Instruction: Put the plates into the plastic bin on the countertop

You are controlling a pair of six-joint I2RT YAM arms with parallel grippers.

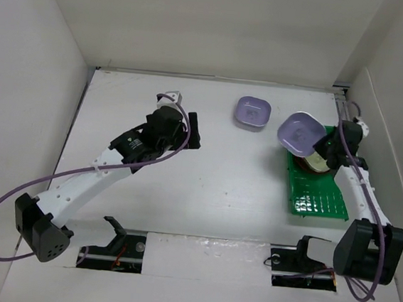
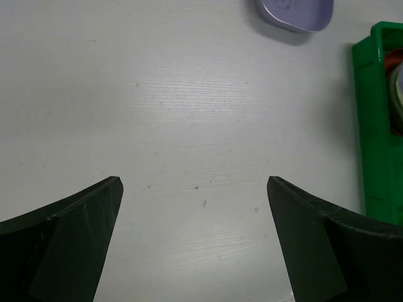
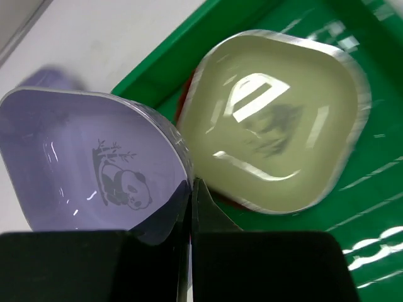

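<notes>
Lavender plate (image 1: 302, 132) is clenched by its rim in the right jaws, tilted, up near the far right corner of the counter (image 1: 219, 188). It hangs over the far end of the plastic bin (image 1: 318, 201), which sits along the right edge.

Risks as I see them:
- The grip is on one edge only, on thin rim. The plate is smooth and tilted, so I judge it could pivot or slip out before I lower it.
- In the right wrist view much of the plate sits over the bin's left wall and bare counter, not over the floor. If I release here, it likely clips the wall and slides out.
- A pale dish (image 3: 274, 119) is already in the bin on a red-orange plate (image 3: 182, 110). If I come down off-centre, the lavender rim lands on the pale dish's rim and rests crooked, or it shoves the stack.
- A second lavender plate (image 1: 252, 113) sits on the counter near the far edge, right of middle, just beside the bin's far end. A swing toward the left edge could knock it.

Left jaws are spread wide with nothing in them, over the counter left of middle and well apart from everything. If I send them for the second plate now, both arms crowd the same corner.
</notes>
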